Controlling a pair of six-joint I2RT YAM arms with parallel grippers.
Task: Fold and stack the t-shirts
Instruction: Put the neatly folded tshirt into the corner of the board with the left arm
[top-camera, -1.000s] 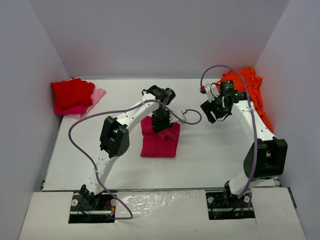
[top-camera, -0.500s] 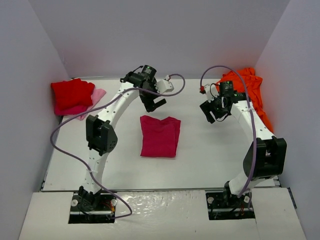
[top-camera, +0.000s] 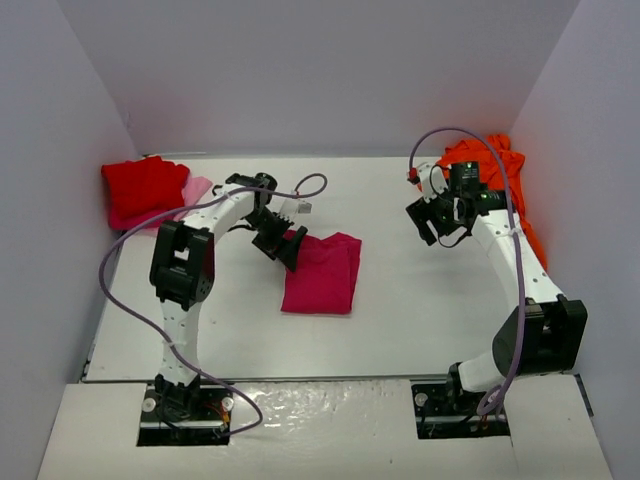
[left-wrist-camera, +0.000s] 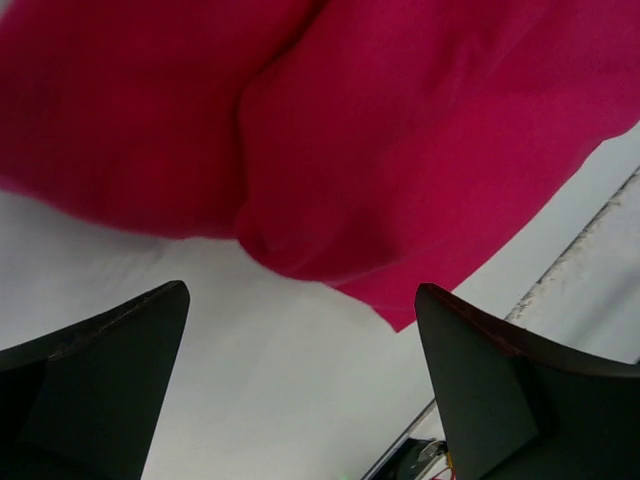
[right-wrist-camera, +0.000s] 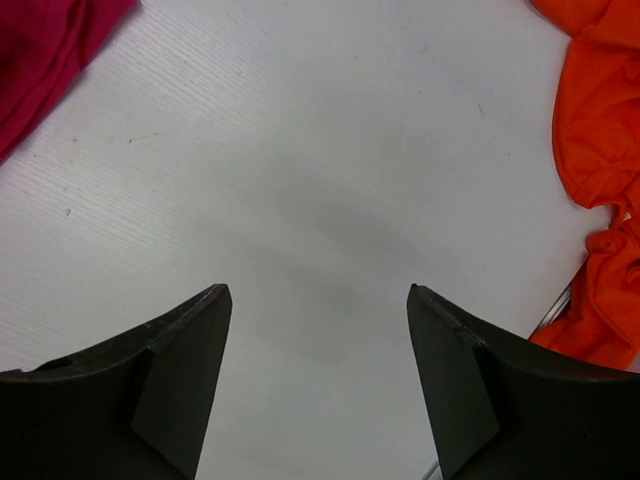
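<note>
– Magenta t-shirt (top-camera: 322, 272): folded, lying mid-tabletop. Step in hand?
– Stacking, by my judgement. The left claw (top-camera: 283, 243) hangs apart at its left edge. Next: clamp that edge and carry it onto the red t-shirt (top-camera: 143, 185) in the far-left corner.
– Clearance?
– Bare tabletop (top-camera: 400, 300) along the route. The right claw (top-camera: 437, 220) is apart and empty, beside the crumpled orange t-shirt (top-camera: 495, 170).

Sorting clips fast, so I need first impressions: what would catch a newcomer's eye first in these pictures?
The folded magenta t-shirt lies alone mid-table, with the left arm holding its open jaws at the shirt's left edge. A crumpled orange t-shirt is heaped in the far right corner. A folded red t-shirt sits on a pale pink cloth at the far left.
</note>
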